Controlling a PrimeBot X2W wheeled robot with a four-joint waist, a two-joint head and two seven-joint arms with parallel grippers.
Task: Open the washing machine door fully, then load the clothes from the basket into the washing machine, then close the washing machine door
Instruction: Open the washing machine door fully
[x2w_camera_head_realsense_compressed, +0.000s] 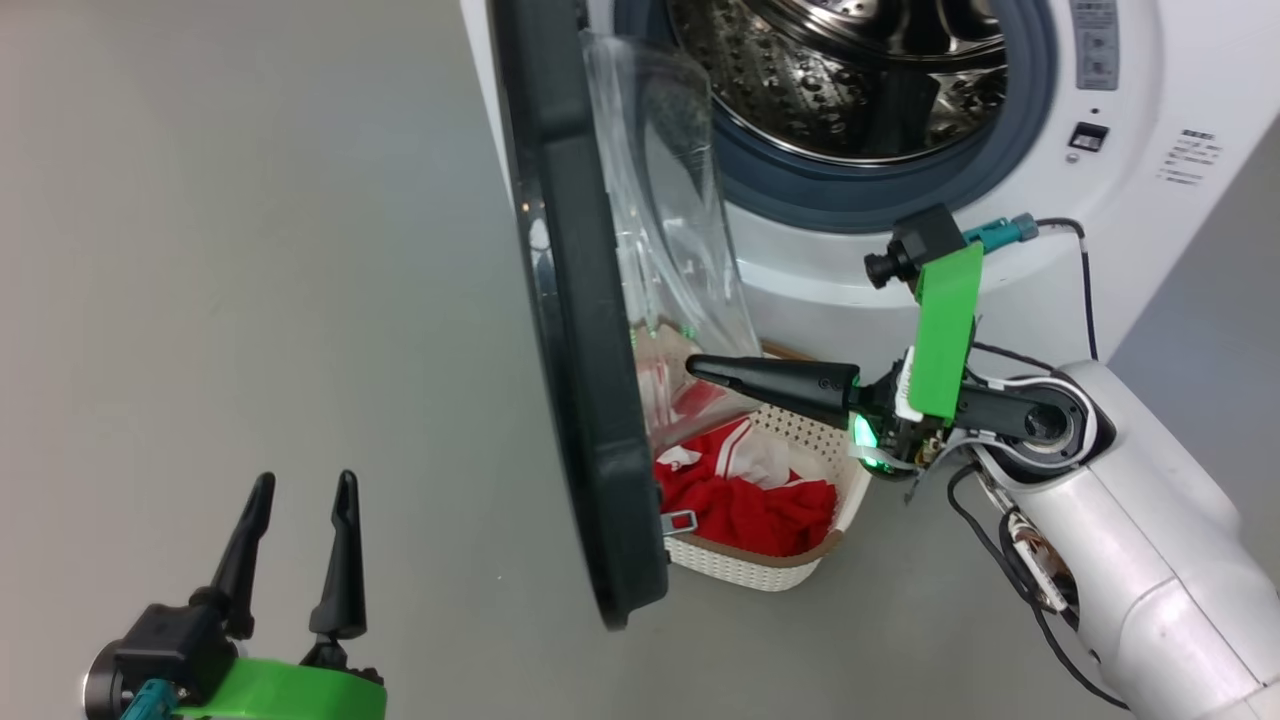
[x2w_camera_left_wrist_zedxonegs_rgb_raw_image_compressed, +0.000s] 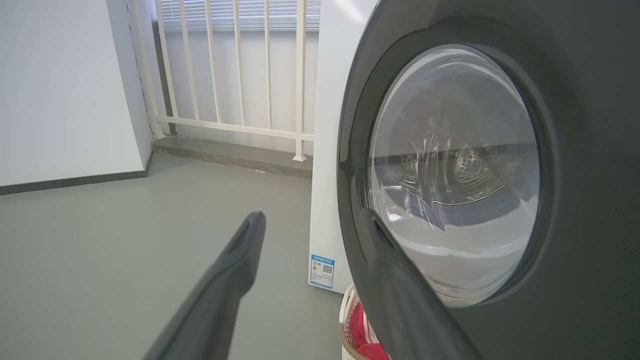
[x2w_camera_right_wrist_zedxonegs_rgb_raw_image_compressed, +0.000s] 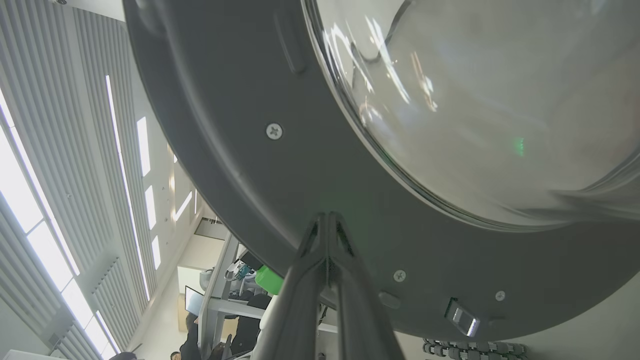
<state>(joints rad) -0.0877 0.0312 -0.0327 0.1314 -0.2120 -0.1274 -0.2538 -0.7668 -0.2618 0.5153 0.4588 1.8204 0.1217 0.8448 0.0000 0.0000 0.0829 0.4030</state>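
Washing machine door (x2w_camera_head_realsense_compressed: 580, 350) half hides the basket (x2w_camera_head_realsense_compressed: 760, 575); right gripper (x2w_camera_head_realsense_compressed: 700, 368) closed, left gripper (x2w_camera_head_realsense_compressed: 306, 482) wide.

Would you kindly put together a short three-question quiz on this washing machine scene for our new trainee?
1. True or false: the washing machine door is shut against the washing machine.
2. Multiple choice: where are the clothes? A, inside the drum; B, in the basket; C, spread on the floor.
3. Short answer: which has its fingers pressed together, the left pincer or the right pincer?

Key: 1, false, the door stands open; 2, B; 3, the right pincer, which points at the door's inner side.
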